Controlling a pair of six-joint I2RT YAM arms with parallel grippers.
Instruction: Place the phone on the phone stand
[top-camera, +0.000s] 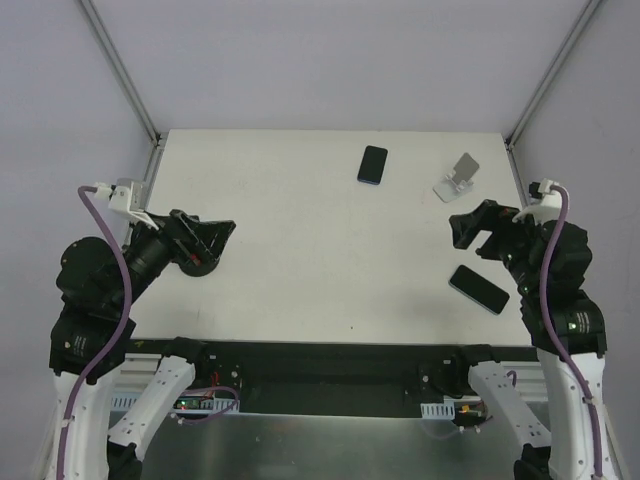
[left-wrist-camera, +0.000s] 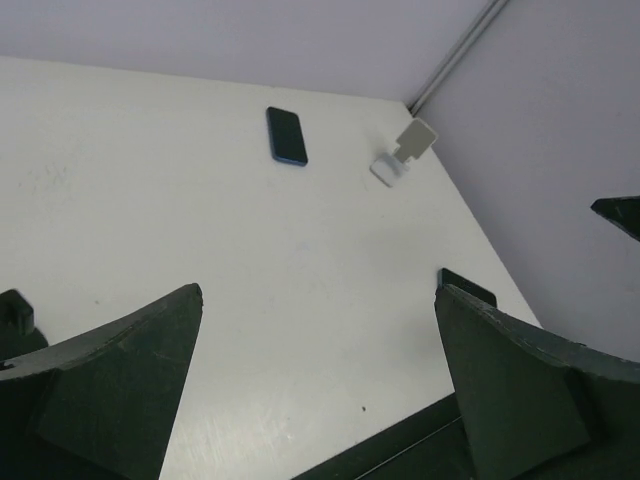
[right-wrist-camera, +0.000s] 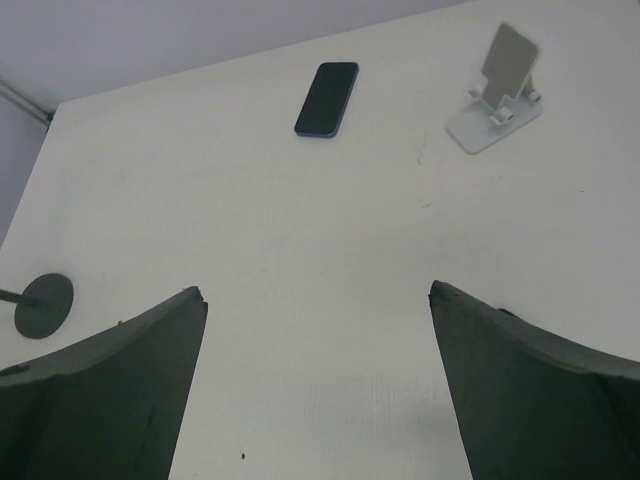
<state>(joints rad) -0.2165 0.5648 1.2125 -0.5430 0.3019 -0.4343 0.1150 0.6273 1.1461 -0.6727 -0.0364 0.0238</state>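
The phone (top-camera: 372, 164), small and black with a blue rim, lies flat at the far middle of the table; it also shows in the left wrist view (left-wrist-camera: 286, 136) and the right wrist view (right-wrist-camera: 327, 99). The black phone stand (top-camera: 203, 268) stands at the left, largely hidden under my left gripper; its round disc base shows in the right wrist view (right-wrist-camera: 44, 305). My left gripper (top-camera: 225, 235) is open and empty above the table (left-wrist-camera: 318, 290). My right gripper (top-camera: 462, 232) is open and empty at the right (right-wrist-camera: 317, 290). Both are far from the phone.
A small silver folded-metal stand (top-camera: 457, 178) sits at the far right, also in the left wrist view (left-wrist-camera: 404, 152) and the right wrist view (right-wrist-camera: 500, 90). A longer glossy black phone (top-camera: 478, 289) lies near the right arm. Frame posts stand at the table's back corners.
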